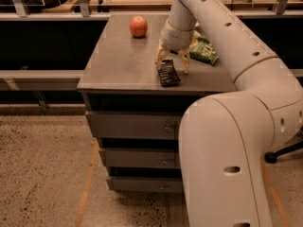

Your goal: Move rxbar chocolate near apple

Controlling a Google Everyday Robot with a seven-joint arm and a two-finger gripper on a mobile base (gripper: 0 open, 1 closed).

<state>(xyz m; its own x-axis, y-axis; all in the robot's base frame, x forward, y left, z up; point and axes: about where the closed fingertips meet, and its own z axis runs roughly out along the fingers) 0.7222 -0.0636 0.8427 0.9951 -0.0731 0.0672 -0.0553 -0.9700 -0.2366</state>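
Middle of frame: gripper [173, 62], fingers apart, at top end of rxbar chocolate [168, 74]. Up left on table [118, 65]: apple [138, 26].

The grey top of the drawer cabinet [118, 60] carries three things: the apple [138, 26] sits near its far edge. The rxbar chocolate [168, 73] lies flat, nearer the front edge than the apple and to its right, well apart from it. A crinkly green chip bag [203, 48] lies farther right of the apple, and the gripper [172, 66] stands over the bar's far end, fingers spread to either side of it.
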